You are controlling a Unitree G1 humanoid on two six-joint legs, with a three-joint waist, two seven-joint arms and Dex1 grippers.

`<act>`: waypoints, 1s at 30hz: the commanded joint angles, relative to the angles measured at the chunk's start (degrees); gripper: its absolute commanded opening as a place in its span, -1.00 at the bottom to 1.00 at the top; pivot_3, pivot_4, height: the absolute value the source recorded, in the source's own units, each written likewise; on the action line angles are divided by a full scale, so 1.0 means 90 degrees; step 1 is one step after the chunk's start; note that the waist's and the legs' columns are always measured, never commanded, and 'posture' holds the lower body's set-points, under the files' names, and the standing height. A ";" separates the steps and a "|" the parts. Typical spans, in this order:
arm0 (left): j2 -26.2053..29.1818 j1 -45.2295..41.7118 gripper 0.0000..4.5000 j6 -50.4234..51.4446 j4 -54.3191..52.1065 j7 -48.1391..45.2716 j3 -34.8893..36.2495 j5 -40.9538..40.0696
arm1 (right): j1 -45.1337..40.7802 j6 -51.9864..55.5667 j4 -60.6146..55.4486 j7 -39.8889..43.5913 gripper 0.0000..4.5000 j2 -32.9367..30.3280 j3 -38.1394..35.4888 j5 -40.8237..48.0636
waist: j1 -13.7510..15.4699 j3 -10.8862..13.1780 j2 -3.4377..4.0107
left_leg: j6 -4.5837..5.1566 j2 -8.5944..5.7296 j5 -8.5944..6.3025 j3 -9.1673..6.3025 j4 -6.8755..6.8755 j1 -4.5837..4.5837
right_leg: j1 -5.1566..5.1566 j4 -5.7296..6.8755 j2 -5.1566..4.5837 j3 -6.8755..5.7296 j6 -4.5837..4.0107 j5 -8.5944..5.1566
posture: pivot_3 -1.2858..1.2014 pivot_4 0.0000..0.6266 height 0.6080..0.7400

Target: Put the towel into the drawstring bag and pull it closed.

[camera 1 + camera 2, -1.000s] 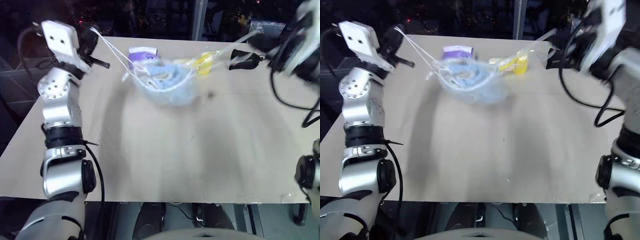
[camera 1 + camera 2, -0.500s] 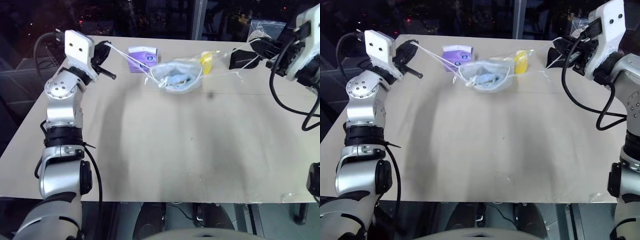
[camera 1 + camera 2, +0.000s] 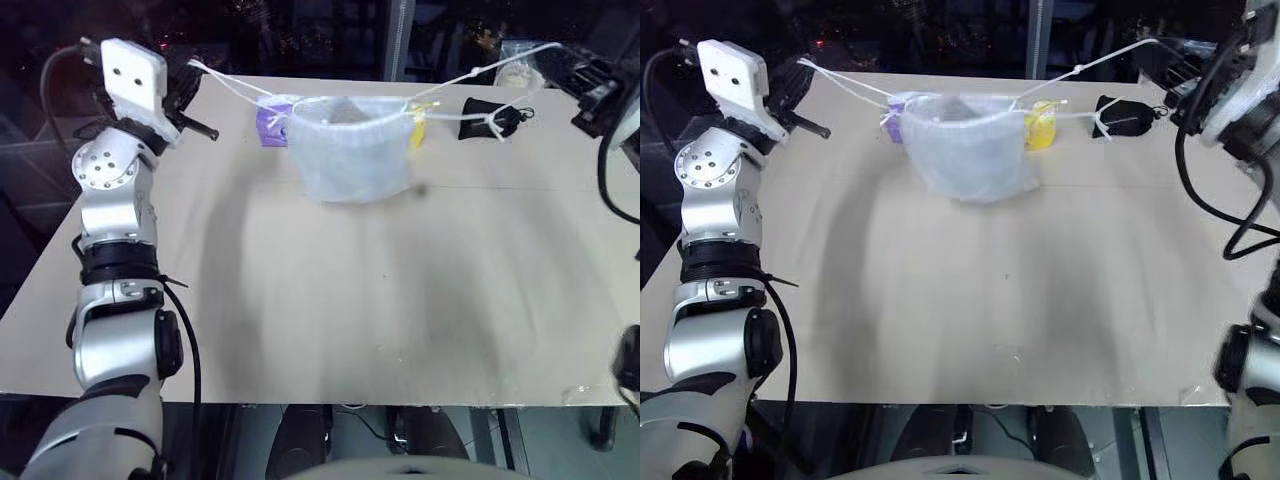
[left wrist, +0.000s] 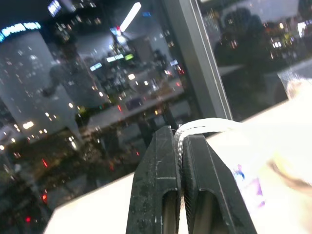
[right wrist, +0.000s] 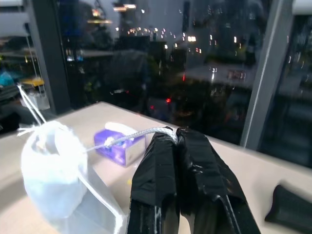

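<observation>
Since a second ago the drawstring bag [image 3: 352, 150] has changed from a slumped, gaping heap showing light-blue cloth to a pouch hanging taut between the two arms, its mouth stretched flat along the cords. Both cords now run straight out to either side, and the right arm has drawn out toward the picture's edge.

Left claw [image 4: 178, 141] is clenched on the white cord [image 4: 202, 126], which loops out from between its black fingers. Right claw [image 5: 175, 137] is likewise clenched on the other cord [image 5: 134, 136]; in the head views most of that arm is cut off at the frame edge.

Whether the bag's bottom touches the bench [image 3: 330, 310] or hangs just above it cannot be told. The towel cannot be made out as a shape through the translucent fabric; only a pale bluish tint shows inside. How far the mouth is drawn closed is also unclear from this angle.

Behind the bag, the purple tissue pack [image 3: 270, 122] is half hidden by it, and the yellow item [image 3: 1040, 128] peeks out at its other side. A small black pouch [image 3: 484, 119] lies farther toward the right arm, a knotted cord end across it.
</observation>
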 commanded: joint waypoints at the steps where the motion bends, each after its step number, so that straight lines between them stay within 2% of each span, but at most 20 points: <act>1: 0.0033 -0.0152 -0.98 -0.0021 -0.0237 0.0180 0.0177 -0.0136 | 0.0212 -0.0193 -0.0179 -0.0052 -1.00 -0.0376 0.0069 -0.0341 | -0.0004 0.0009 0.0012 | 0.0000 -0.0002 0.0000 0.0004 0.0001 -0.0007 | -0.0003 0.0000 -0.0002 0.0002 0.0000 0.0001 | 0.03 -0.52 1.00; 2: 0.0066 -0.0056 -0.98 0.0013 -0.0157 0.0153 0.0129 -0.0062 | 0.0517 -0.0394 -0.0044 0.0024 -1.00 -0.0525 0.0192 -0.0701 | 0.0002 0.0008 0.0011 | 0.0000 -0.0008 0.0000 0.0005 0.0003 -0.0014 | -0.0010 0.0001 -0.0007 0.0004 0.0001 0.0001 | 0.03 -0.52 1.00; 5: 0.0156 0.0220 -0.98 -0.0030 -0.0123 0.0023 0.0072 0.0031 | 0.0898 -0.0651 0.0369 -0.0094 -1.00 -0.0629 -0.0003 -0.0982 | 0.0011 -0.0001 -0.0004 | 0.0001 -0.0007 -0.0001 0.0000 0.0007 -0.0009 | 0.0003 -0.0008 -0.0008 -0.0003 0.0001 0.0000 | 0.03 -0.52 1.00; 8: 0.0475 0.0197 -0.98 -0.0178 0.0533 0.0639 0.0238 0.0333 | 0.1403 -0.1638 0.1353 -0.0587 -1.00 -0.1416 0.0394 -0.2633 | 0.0019 0.0005 0.0004 | 0.0002 -0.0012 -0.0001 0.0006 0.0016 -0.0011 | -0.0001 -0.0001 -0.0012 0.0003 0.0001 0.0000 | 0.03 -0.52 1.00; 10: 0.0655 0.0241 -0.98 -0.0191 0.1146 0.1261 0.0392 0.0485 | 0.1538 -0.2126 0.2083 -0.1027 -1.00 -0.1656 0.0470 -0.3296 | 0.0009 0.0004 0.0005 | 0.0002 -0.0012 -0.0001 0.0005 0.0016 -0.0006 | 0.0000 0.0000 -0.0012 0.0000 0.0001 0.0000 | 0.03 -0.52 1.00; 14: 0.0941 0.0292 -0.98 0.0021 0.2046 0.2168 0.0759 0.0308 | 0.1504 -0.2773 0.3330 -0.1677 -1.00 -0.1637 0.0041 -0.3622 | -0.0049 0.0005 0.0004 | 0.0002 -0.0009 -0.0001 0.0008 0.0015 0.0004 | 0.0005 -0.0001 -0.0010 0.0003 0.0002 0.0000 | 0.03 -0.52 1.00; 19: 0.0881 0.0065 -0.98 -0.0121 0.2229 0.2245 0.0790 0.0047 | 0.1266 -0.3319 0.3848 -0.1764 -1.00 -0.1625 0.0069 -0.3637 | -0.0028 0.0005 0.0004 | 0.0000 -0.0008 0.0000 0.0007 0.0015 0.0000 | 0.0004 0.0000 -0.0008 0.0003 0.0002 0.0000 | 0.03 -0.52 1.00; 20: 0.0793 0.0009 -0.98 -0.0265 0.2111 0.2049 0.0855 -0.0131 | 0.1217 -0.3445 0.3803 -0.1607 -1.00 -0.1588 0.0065 -0.3521 | -0.0026 0.0005 0.0004 | 0.0000 -0.0008 0.0000 0.0007 0.0016 -0.0001 | 0.0004 0.0000 -0.0008 0.0003 0.0002 0.0000 | 0.03 -0.52 1.00; 22: 0.0464 0.0088 -0.98 -0.0228 0.1625 0.1049 0.0918 -0.0767 | 0.1397 -0.3240 0.3193 -0.0645 -1.00 -0.1384 -0.0009 -0.2688 | -0.0021 0.0005 0.0004 | 0.0000 -0.0008 0.0000 0.0007 0.0015 -0.0002 | 0.0005 -0.0001 -0.0008 0.0003 0.0002 0.0000 | 0.03 -0.52 1.00; 25: -0.0077 0.0911 -0.98 0.0797 0.0302 -0.0361 0.0531 -0.1504 | 0.2411 -0.2699 0.1551 0.0713 -1.00 -0.1151 0.0068 -0.1539 | 0.0008 -0.0002 0.0009 | -0.0014 -0.0005 0.0008 0.0006 0.0014 -0.0003 | 0.0014 -0.0007 -0.0009 -0.0004 0.0003 -0.0001 | 0.03 -0.52 1.00; 27: -0.0424 0.1667 -0.98 0.1477 -0.0931 -0.0603 -0.0038 -0.1560 | 0.2920 -0.2552 0.0813 0.0830 -1.00 -0.0923 0.0337 -0.1435 | 0.0001 -0.0008 0.0021 | -0.0026 -0.0002 0.0014 0.0010 0.0011 0.0003 | 0.0024 -0.0010 -0.0012 -0.0003 0.0017 -0.0011 | 0.03 -0.52 1.00; 30: -0.0808 0.2243 -0.98 0.1964 -0.1900 -0.0466 -0.0578 -0.1281 | 0.3207 -0.2277 0.0172 0.0649 -1.00 -0.0459 0.0838 -0.1498 | 0.0003 -0.0001 0.0022 | -0.0019 -0.0009 0.0010 0.0008 0.0025 -0.0003 | 0.0020 0.0002 -0.0019 -0.0004 0.0019 -0.0012 | 0.03 -0.52 1.00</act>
